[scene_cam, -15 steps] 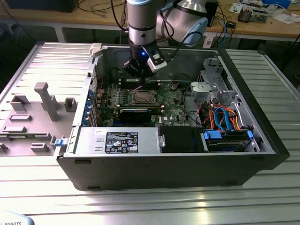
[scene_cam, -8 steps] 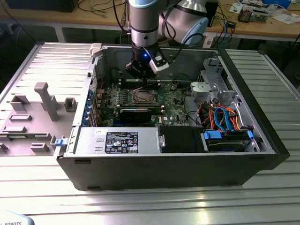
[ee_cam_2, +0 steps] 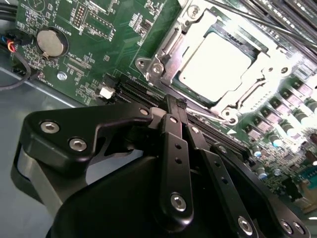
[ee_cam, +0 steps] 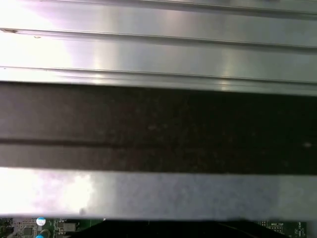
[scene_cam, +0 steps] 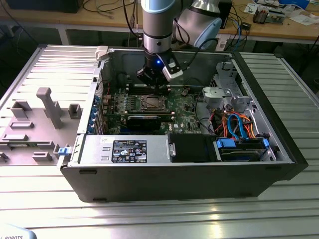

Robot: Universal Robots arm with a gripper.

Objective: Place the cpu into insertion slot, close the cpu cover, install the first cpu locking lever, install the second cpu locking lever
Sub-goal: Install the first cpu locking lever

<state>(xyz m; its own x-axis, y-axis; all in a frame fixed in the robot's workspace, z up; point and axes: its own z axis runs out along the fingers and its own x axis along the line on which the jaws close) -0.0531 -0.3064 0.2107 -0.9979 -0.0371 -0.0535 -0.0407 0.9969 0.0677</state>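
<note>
Closest in the second wrist view: black two-finger gripper (ee_cam_2: 177,105), fingers pressed together, nothing between them. Tips hung over long black memory slots (ee_cam_2: 132,92) on the green circuit board (ee_cam_2: 99,29), just short of the socket.

Past the tips: square silvery-surround insertion slot (ee_cam_2: 144,64). Thin silvery windowed cpu cover (ee_cam_2: 263,52) lay flat over it. Small square silvery-grey cpu (ee_cam_2: 215,67) sat inside, showing through the window. Chip placed and cover shut, judging by that. Levers latched or not: could not tell.

In the exterior view, gripper (scene_cam: 158,88) stood low inside the open black computer case (scene_cam: 174,179), just behind the socket.

Step in hand judged as lever work. Best done with closed tips as a pusher: contact on the lever wire only, never on chip top or cover window; push down and sideways under the hook, slowly; clear of the memory slots.
</note>
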